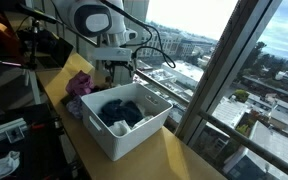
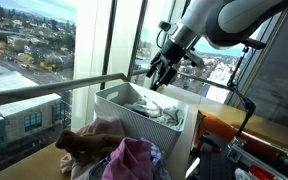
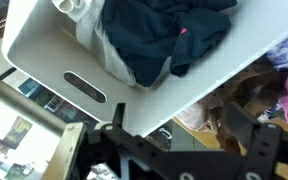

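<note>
Hovering our gripper over the bin edge, jaws fully spread, empty; we see dark clothes inside, pile beside.

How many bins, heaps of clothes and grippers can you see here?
White bin: 1
Clothes heaps: 2, heap in the bin and heap beside the bin
Gripper: 1
Total: 4
</note>
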Robot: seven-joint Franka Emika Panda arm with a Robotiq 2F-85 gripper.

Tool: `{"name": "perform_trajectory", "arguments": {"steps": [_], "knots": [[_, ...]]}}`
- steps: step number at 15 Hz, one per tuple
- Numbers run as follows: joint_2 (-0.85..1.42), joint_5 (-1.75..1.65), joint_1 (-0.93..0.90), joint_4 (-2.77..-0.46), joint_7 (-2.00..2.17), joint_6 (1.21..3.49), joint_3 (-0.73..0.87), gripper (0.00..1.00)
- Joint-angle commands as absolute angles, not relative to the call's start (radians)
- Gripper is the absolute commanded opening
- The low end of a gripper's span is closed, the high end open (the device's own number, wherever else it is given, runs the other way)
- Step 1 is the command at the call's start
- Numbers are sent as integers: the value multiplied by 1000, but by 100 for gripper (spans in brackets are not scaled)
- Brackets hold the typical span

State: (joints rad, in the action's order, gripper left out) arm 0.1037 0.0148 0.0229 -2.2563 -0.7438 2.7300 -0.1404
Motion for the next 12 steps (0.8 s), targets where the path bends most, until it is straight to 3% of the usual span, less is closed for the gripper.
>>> {"name": "perform_trajectory", "arguments": {"steps": [1,7,12], "knots": [[162,29,67,-2212,-821,2767,-80,100],[385,-43,91,-2116,-793,2890,-57,100],[678,-191,63,-1893,-719,2925,-3,100]]}}
